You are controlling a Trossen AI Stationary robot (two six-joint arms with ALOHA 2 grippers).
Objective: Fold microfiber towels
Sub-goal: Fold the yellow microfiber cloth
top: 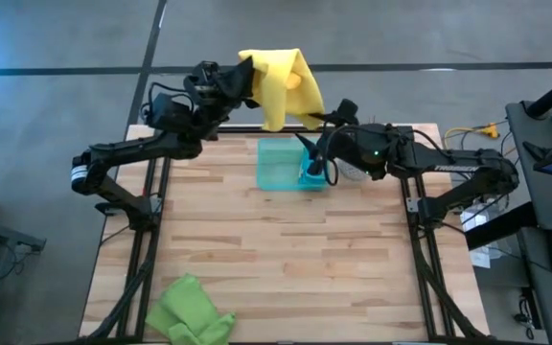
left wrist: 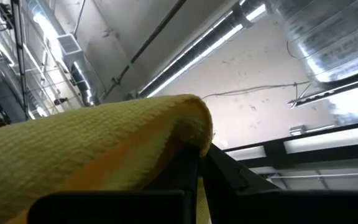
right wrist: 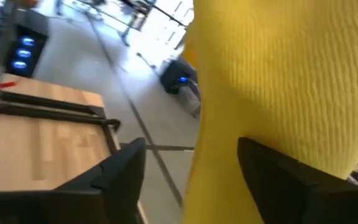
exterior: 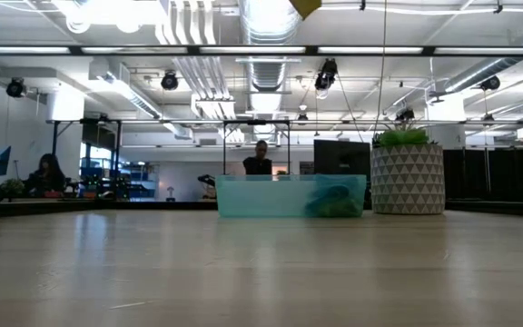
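A yellow microfiber towel [top: 281,86] hangs in the air over the table's far edge; its lowest corner [exterior: 305,7] shows at the top of the low view. My left gripper [top: 242,81] is shut on its left upper part, pointing upward. My right gripper [right wrist: 191,180] stands open at the towel's lower right corner [top: 310,117], with the hanging cloth [right wrist: 278,81] between its two spread fingers. A lime green towel [top: 190,311] lies crumpled at the table's near left corner. A blue cloth [top: 312,174] lies in the tray. My left gripper pinches the yellow towel's upper left part [left wrist: 191,134] between its shut fingers, which slant upward from the table's left. The cloth bunches over the fingers and hangs slack, clear of the table. My right gripper: I cannot tell whether a finger [right wrist: 284,180] touches the towel.
A translucent teal tray [top: 281,163] stands at the far middle of the wooden table [top: 286,259], just below the hanging towel. The table's middle and near right are bare wood. A planter stands beside the tray, and people show in the room beyond.
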